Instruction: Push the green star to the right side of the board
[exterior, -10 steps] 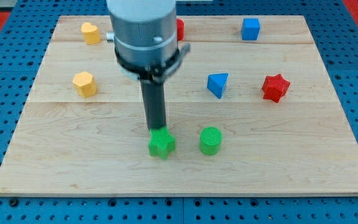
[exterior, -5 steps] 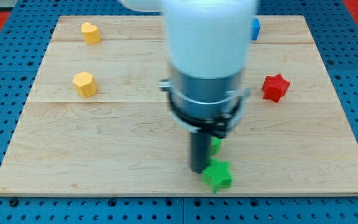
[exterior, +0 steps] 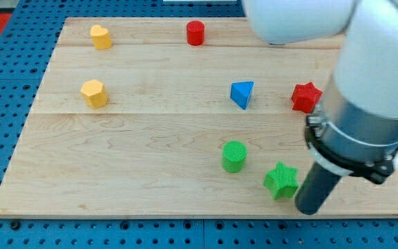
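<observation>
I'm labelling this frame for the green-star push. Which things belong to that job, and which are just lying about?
Part of the job:
- green star, near the board's bottom edge
- my tip, just to the star's right and slightly below
- board

Just lying about:
- green cylinder
- blue triangle block
- red star
- red cylinder
- two yellow blocks

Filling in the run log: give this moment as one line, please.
my tip at view's right of green star, close beside it | green cylinder to star's left | star near board bottom edge, right of centre
</observation>
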You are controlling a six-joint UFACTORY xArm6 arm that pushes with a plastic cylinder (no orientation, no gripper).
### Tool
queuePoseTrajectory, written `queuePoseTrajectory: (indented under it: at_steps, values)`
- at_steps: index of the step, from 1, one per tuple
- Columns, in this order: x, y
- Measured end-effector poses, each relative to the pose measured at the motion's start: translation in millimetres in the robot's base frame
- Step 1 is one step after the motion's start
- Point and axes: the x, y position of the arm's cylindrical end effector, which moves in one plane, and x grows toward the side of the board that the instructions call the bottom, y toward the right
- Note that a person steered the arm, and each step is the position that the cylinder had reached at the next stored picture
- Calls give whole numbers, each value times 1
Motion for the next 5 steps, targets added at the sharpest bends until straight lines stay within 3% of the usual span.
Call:
queuePoseTrajectory:
  at_steps: [1, 2, 3, 4, 5]
  values:
    - [3, -82]
    - [-13, -107]
    - [-42, -62]
    - [-36, -18]
    - [-54, -9]
